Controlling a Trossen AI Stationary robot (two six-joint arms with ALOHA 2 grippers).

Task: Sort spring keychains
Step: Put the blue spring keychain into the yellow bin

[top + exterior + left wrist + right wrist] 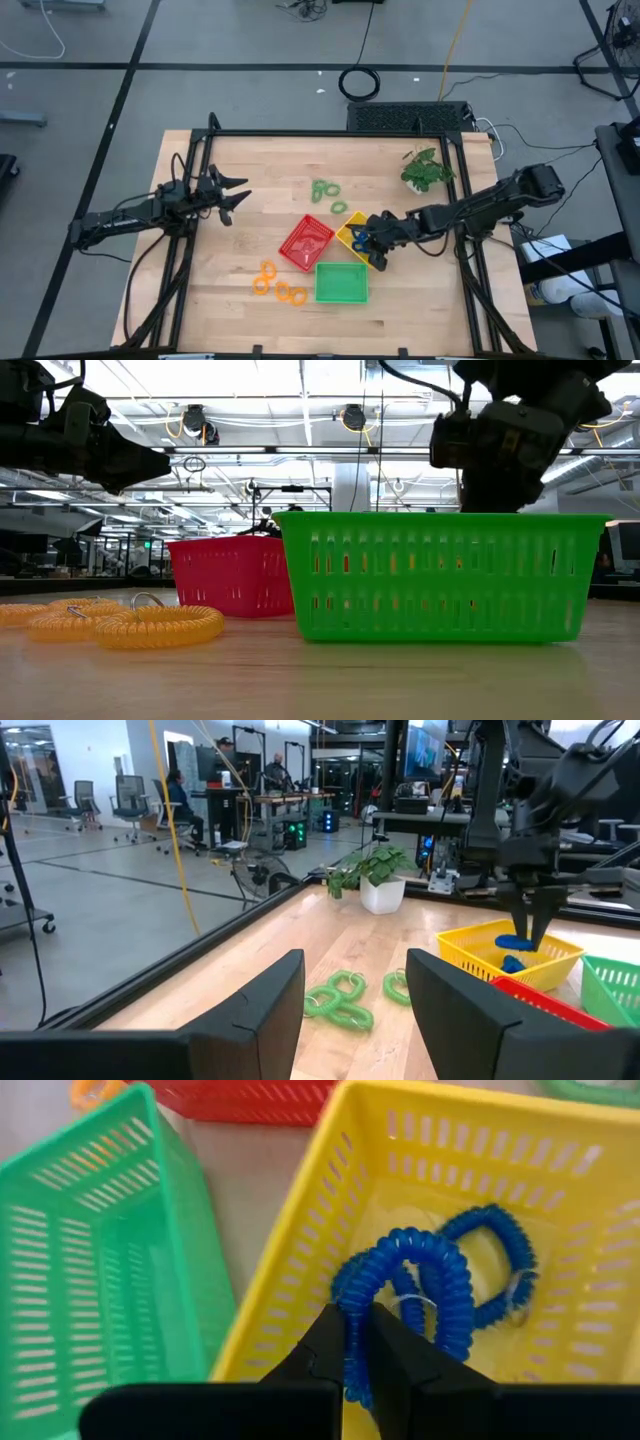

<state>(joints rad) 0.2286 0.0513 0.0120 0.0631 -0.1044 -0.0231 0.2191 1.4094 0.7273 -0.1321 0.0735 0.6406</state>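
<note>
The right gripper (357, 1342), clamped on a blue coiled plastic keychain (405, 1280), hangs over the yellow slotted plastic tray (300, 1270), apparently to drop it with another blue one (500, 1265), while the left gripper (350, 995) waits apart at the far left.

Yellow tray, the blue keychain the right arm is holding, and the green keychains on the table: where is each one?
Yellow tray (300, 1250), right wrist view, on its near wall.
Blue keychain (440, 1280), right wrist view, on the coil above the jaws.
Green keychains (340, 1000), left wrist view, on the middle loop of the cluster.
</note>
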